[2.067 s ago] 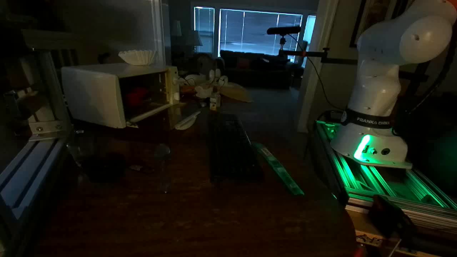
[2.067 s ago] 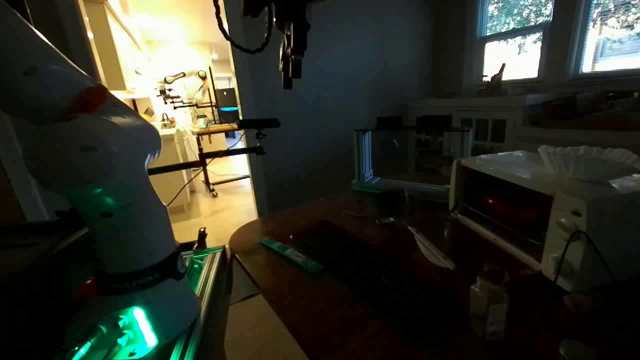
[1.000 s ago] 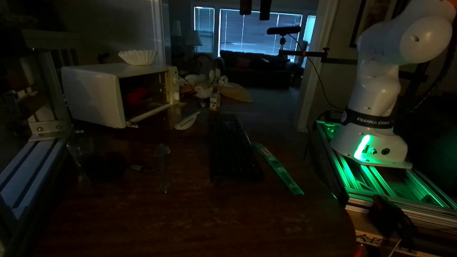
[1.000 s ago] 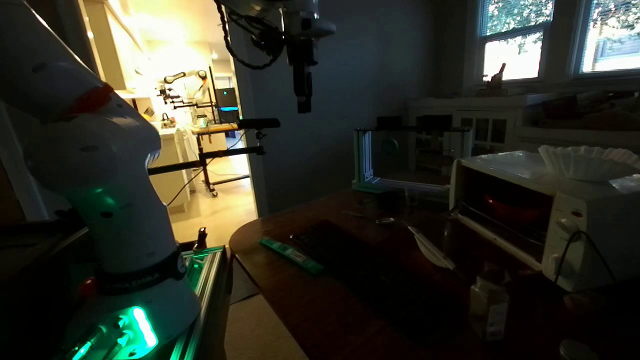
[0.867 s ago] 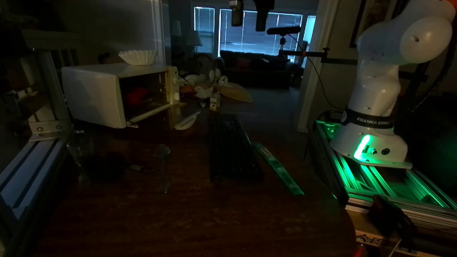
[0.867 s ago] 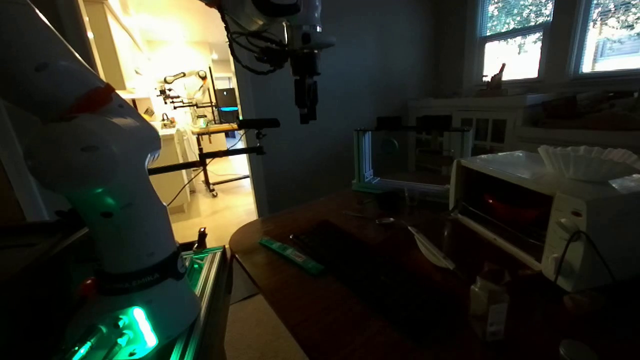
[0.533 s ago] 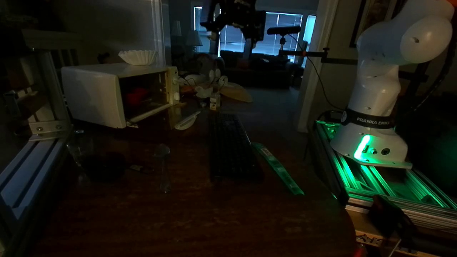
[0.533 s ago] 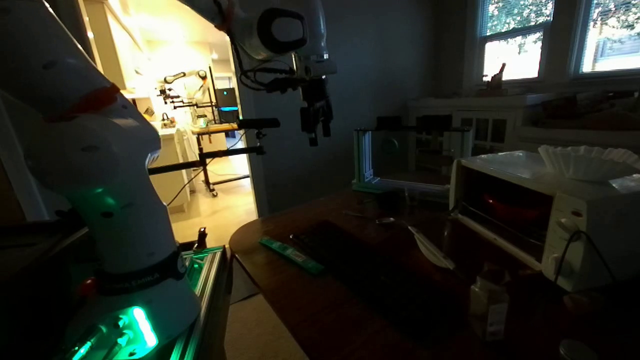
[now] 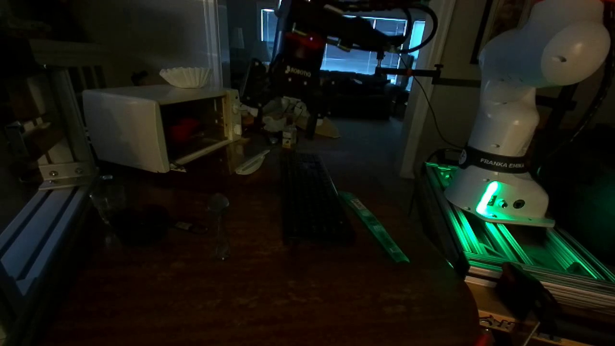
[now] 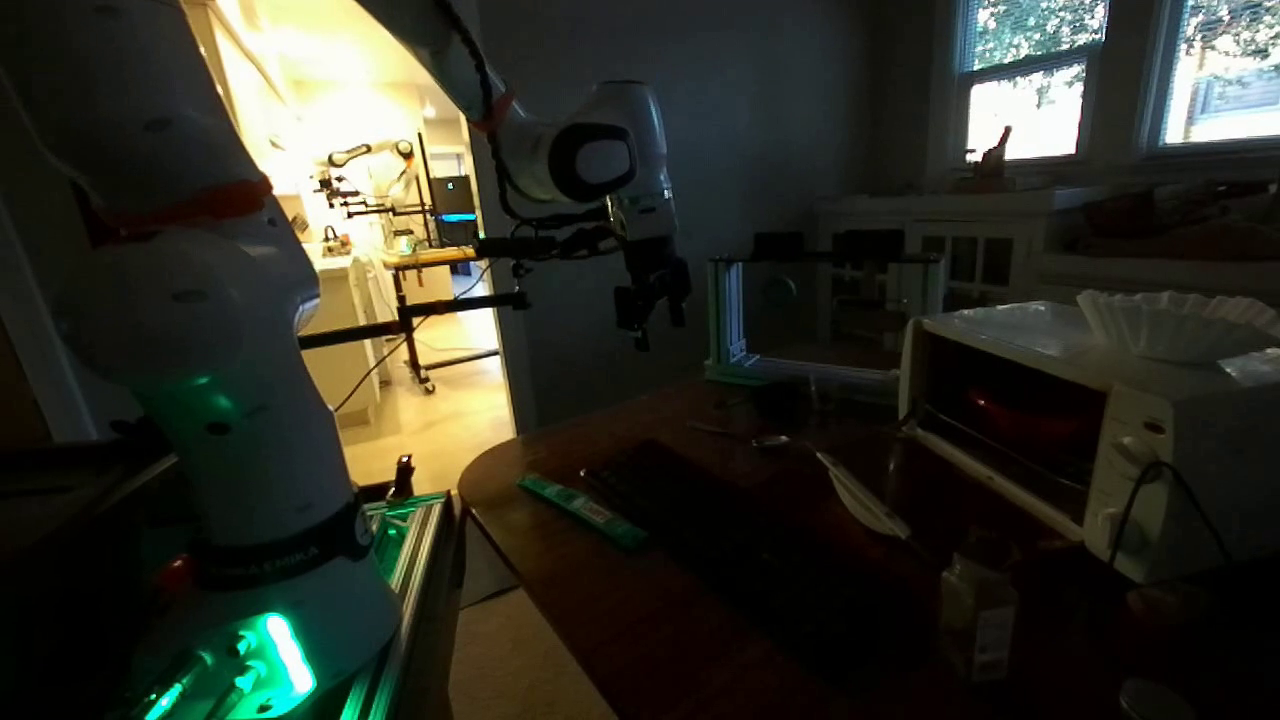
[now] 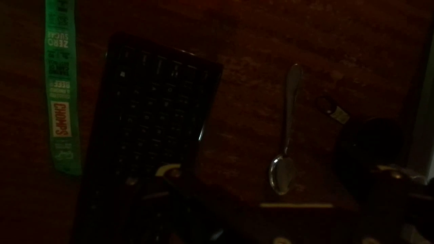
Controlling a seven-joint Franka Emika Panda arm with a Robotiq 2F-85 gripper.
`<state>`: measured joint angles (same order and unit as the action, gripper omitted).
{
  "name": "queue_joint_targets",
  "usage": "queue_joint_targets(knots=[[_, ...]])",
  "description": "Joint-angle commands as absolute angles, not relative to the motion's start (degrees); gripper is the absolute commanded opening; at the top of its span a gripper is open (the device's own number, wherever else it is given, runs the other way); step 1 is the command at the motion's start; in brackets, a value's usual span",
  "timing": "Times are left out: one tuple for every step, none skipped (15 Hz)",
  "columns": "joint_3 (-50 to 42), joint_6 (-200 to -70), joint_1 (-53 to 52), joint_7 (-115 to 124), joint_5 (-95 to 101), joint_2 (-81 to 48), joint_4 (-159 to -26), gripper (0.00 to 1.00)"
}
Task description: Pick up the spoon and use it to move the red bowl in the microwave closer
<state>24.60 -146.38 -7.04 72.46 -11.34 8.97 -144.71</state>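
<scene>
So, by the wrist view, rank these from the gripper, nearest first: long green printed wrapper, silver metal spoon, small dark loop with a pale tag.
1. Silver metal spoon: right of picture centre, bowl end nearest.
2. Dark loop with a pale tag: right of the spoon's handle.
3. Green printed wrapper: far left.

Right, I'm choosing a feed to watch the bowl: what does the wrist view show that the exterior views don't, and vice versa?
Only the wrist view: readable print on the green stick, CHOMPS included.
Only the exterior views: the microwave, the red bowl dim inside it, the fluted dish on top, and the robot's base.
Both: the spoon, the keyboard and the green stick, all on the table, plus the gripper, murky at the wrist view's bottom.
</scene>
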Motion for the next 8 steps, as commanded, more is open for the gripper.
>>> queue_joint_targets(knots=[[22.98,-149.46,-9.46,75.85,-6.89,1.77,-142.86,1.00],[21.67,-147.72,-10.47,73.83,-9.09,5.53,-144.35,1.00],[21.40,-148.21,-10.85,74.08,-8.40,4.10,-144.05,1.00],[21.21,-148.47,-11.05,74.13,-8.07,3.09,-143.74,1.00],[21.07,-148.56,-11.13,74.10,-7.90,2.52,-143.47,1.00],[20.98,-148.56,-11.14,74.08,-7.81,2.27,-143.21,1.00],[20.96,-148.56,-11.14,74.08,-7.78,2.20,-143.05,1.00],[20.96,-148.56,-11.14,74.07,-7.76,2.19,-142.95,1.00]])
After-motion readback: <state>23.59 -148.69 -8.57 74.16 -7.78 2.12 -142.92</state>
